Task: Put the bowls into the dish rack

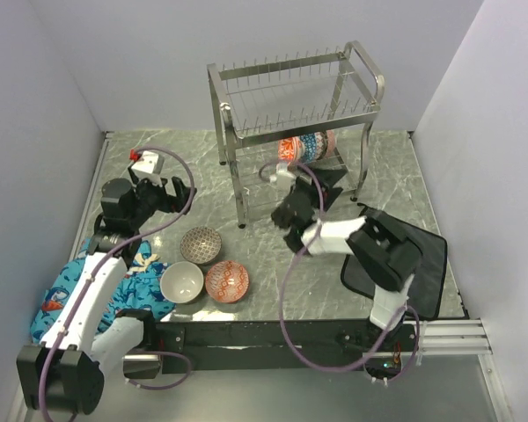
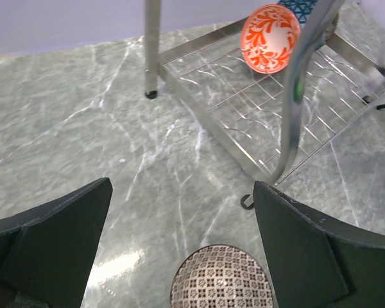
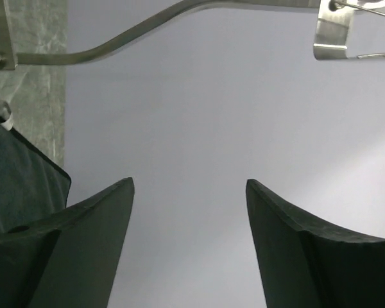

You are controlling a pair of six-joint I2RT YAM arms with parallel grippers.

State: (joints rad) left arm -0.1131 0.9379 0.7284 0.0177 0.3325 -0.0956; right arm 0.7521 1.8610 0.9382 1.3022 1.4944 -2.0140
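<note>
The steel dish rack (image 1: 295, 114) stands at the back centre. A red-orange bowl (image 1: 289, 148) and a blue patterned bowl (image 1: 321, 143) stand on edge in its lower tier. The red-orange bowl also shows in the left wrist view (image 2: 270, 37). On the table lie a brown-grey bowl (image 1: 201, 244), a cream-white bowl (image 1: 182, 281) and a pinkish-red bowl (image 1: 226, 281). My left gripper (image 1: 174, 198) is open and empty, above and behind the brown-grey bowl (image 2: 221, 277). My right gripper (image 1: 319, 183) is open and empty by the rack's lower tier, pointing at the wall (image 3: 189, 183).
A blue patterned cloth (image 1: 70, 294) lies at the left by the left arm. A dark mat (image 1: 422, 255) lies at the right under the right arm. The rack's leg (image 2: 152, 48) and end frame (image 2: 295, 102) stand ahead of the left gripper. Walls close in three sides.
</note>
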